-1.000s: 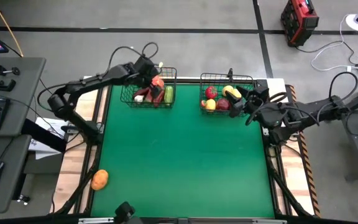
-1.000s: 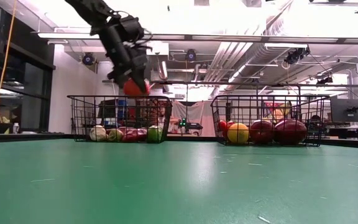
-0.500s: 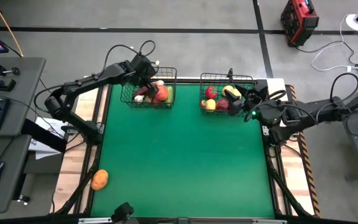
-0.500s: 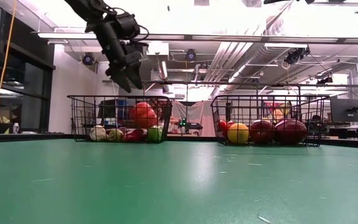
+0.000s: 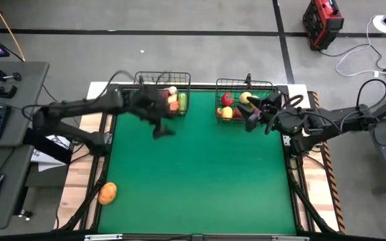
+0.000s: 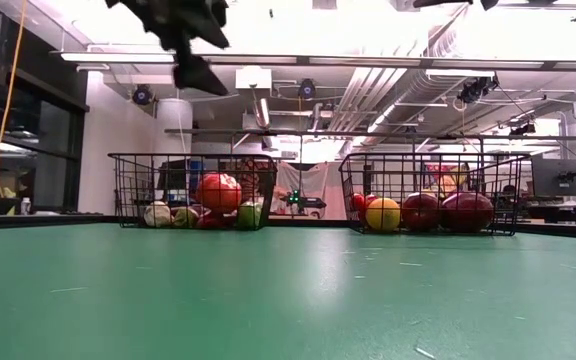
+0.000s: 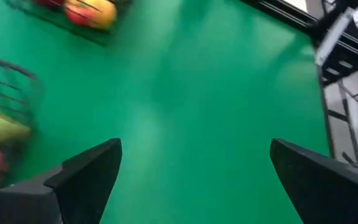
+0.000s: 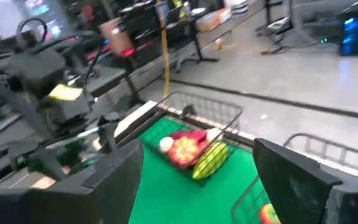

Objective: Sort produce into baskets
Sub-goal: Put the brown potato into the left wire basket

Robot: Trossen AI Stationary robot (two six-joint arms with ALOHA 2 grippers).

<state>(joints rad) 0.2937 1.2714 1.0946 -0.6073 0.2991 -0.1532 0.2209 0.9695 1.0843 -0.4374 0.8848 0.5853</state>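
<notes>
Looking down, we see the green table with two black wire baskets at its far edge. Our left basket holds red, green, yellow and white produce; our right basket holds red and yellow pieces. One orange piece lies alone beside the table's near left corner. Our left gripper hangs over the mat near the left basket, fingers spread and empty. Our right gripper sits at the right basket's near edge, fingers apart, holding nothing.

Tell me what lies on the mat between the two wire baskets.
Nothing: in the high view only bare green mat separates the left basket from the right basket. The low view shows the same empty gap.
</notes>
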